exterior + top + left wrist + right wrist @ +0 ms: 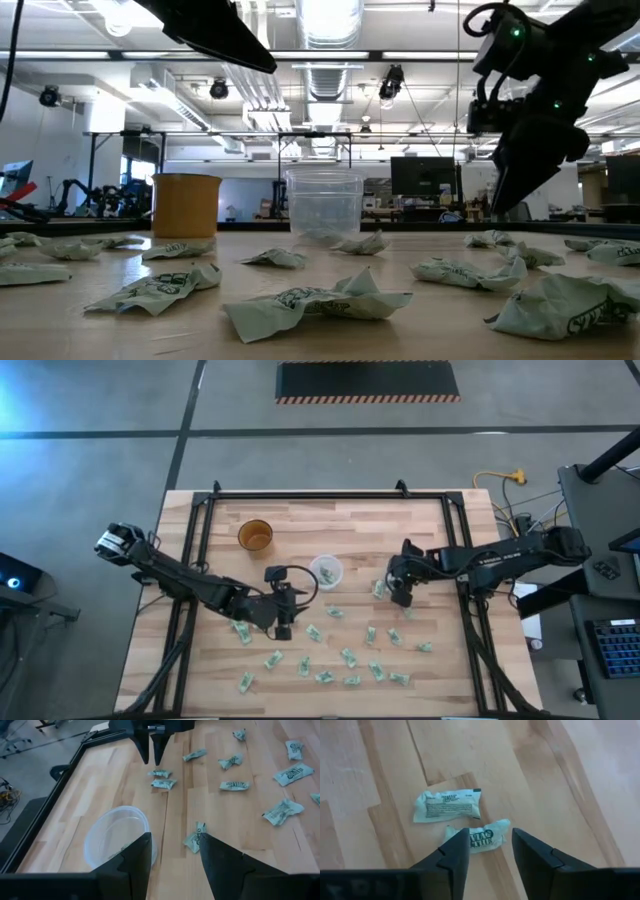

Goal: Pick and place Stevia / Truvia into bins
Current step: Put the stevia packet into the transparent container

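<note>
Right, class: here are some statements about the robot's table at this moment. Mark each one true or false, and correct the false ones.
1. The clear cup stands upright. True.
2. The amber cup lies tipped on its side. False: it stands upright.
3. The right gripper is open above two sachets. True.
4. All sachets are inside the clear cup. False: many lie scattered on the table.
5. The left gripper is open. True.

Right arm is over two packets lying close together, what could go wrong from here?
1. The right gripper has its fingers open over one sachet, and a second sachet lies just beside it; closing might drag or pinch both.
2. The translucent cup looks light; the left gripper, open well above the table, could nudge or tip it on the way down.
</note>
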You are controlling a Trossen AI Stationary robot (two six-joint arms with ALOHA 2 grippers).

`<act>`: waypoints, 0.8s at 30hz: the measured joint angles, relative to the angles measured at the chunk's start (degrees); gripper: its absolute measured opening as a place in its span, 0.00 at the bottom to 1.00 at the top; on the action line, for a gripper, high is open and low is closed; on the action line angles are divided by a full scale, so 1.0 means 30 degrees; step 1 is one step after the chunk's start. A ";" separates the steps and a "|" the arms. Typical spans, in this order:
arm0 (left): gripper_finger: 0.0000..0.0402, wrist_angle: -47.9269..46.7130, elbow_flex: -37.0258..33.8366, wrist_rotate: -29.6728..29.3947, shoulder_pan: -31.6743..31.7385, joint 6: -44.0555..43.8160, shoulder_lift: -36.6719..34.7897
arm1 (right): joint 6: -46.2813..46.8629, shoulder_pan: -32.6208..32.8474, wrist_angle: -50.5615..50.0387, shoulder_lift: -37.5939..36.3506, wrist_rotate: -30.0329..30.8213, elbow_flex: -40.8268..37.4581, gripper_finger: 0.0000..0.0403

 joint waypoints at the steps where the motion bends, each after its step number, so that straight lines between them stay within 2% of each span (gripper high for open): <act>1: 0.37 -0.0007 0.0000 0.0000 0.0000 0.0000 0.0000 | -0.0080 0.0000 0.0270 0.0000 0.0000 -0.0132 0.37; 7: 0.37 -0.0007 -0.0007 0.0000 0.0015 -0.0007 0.0000 | 0.0098 0.0000 0.0936 0.0000 0.0000 -0.0458 0.43; 12: 0.37 0.0000 -0.0007 0.0000 0.0014 -0.0015 0.0029 | 0.1552 0.0000 0.1487 0.0365 0.0007 -0.0479 0.46; 17: 0.37 -0.0004 -0.0015 0.0000 -0.0010 -0.0039 0.0046 | 0.3591 -0.0423 0.1416 0.1574 0.0019 -0.0479 0.46; 24: 0.37 0.0000 -0.0055 0.0004 -0.0066 -0.0452 0.0051 | 0.3732 -0.0765 0.1604 0.3010 -0.0018 -0.0430 0.44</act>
